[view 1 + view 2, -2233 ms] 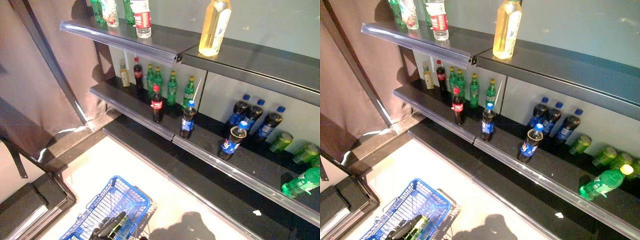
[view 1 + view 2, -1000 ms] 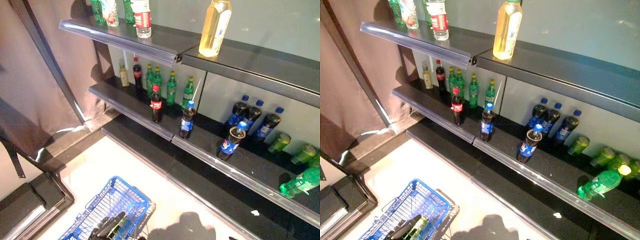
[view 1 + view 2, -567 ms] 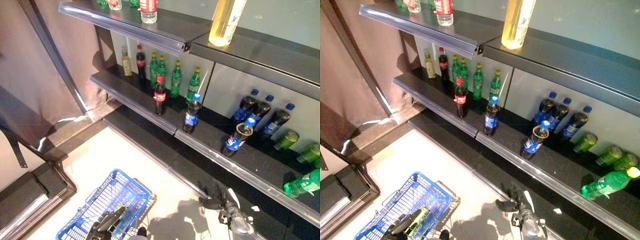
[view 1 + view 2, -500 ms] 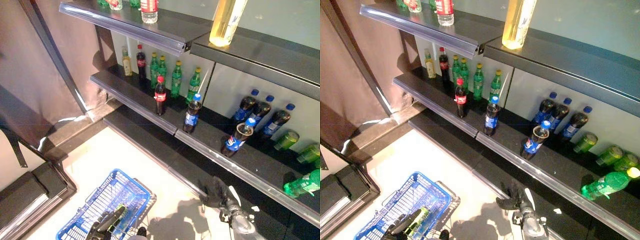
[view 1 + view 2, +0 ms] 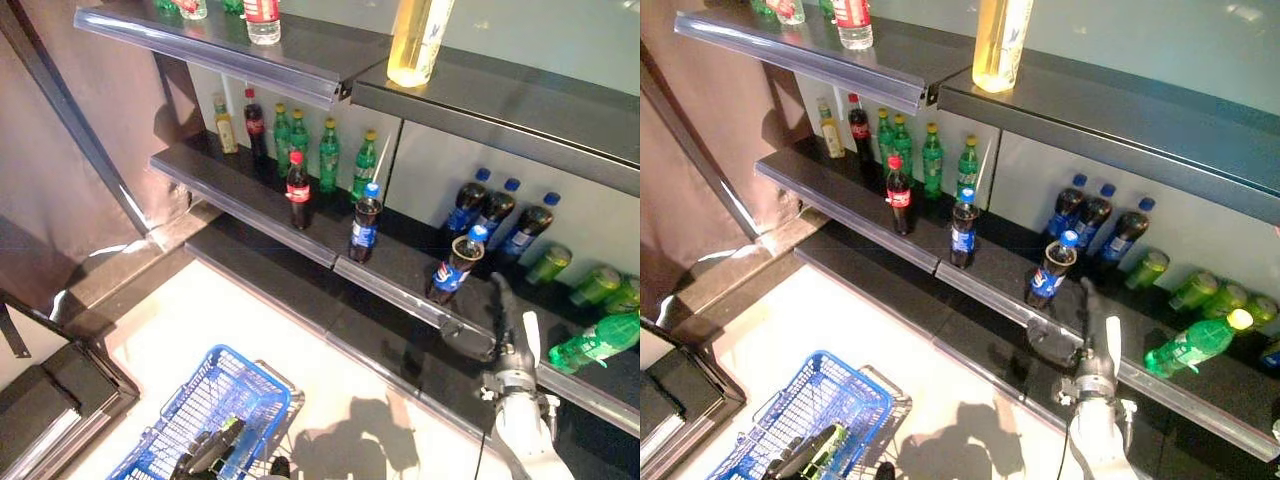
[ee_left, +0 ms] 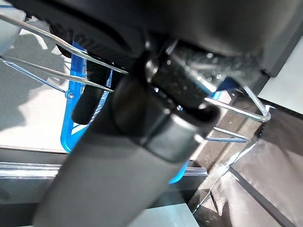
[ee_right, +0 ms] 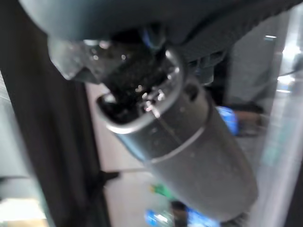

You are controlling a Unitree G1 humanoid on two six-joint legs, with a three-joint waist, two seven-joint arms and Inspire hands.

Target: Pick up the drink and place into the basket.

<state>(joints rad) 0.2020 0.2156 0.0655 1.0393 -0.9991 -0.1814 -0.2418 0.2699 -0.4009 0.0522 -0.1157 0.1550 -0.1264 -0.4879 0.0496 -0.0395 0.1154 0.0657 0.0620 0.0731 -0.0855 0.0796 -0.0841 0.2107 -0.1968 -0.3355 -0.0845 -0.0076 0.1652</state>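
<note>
A dark cola bottle with a blue label and cap (image 5: 452,271) leans at the front of the middle shelf (image 5: 250,205). My right hand (image 5: 478,335) is raised just right of it and below it, at the shelf's front rail. Its fingers (image 5: 1086,297) are straight and open, apart from the bottle. The blue wire basket (image 5: 243,375) hangs at the lower left. My left hand (image 5: 204,456) is shut on its wire handle (image 6: 64,74). Something green (image 5: 830,441) lies in the basket beside that hand.
On the middle shelf stand a red-label cola (image 5: 297,190), a blue-label cola (image 5: 364,222), green bottles (image 5: 329,155) and three blue-capped colas (image 5: 495,210) at the back. A green bottle and green cans stand at the right. A yellow bottle (image 5: 417,40) stands on the top shelf. A dark platform (image 5: 45,405) sits lower left.
The camera has shifted. My right hand has risen from near the bottom shelf to the middle shelf's rail beside the leaning bottle. The left hand still holds the basket.
</note>
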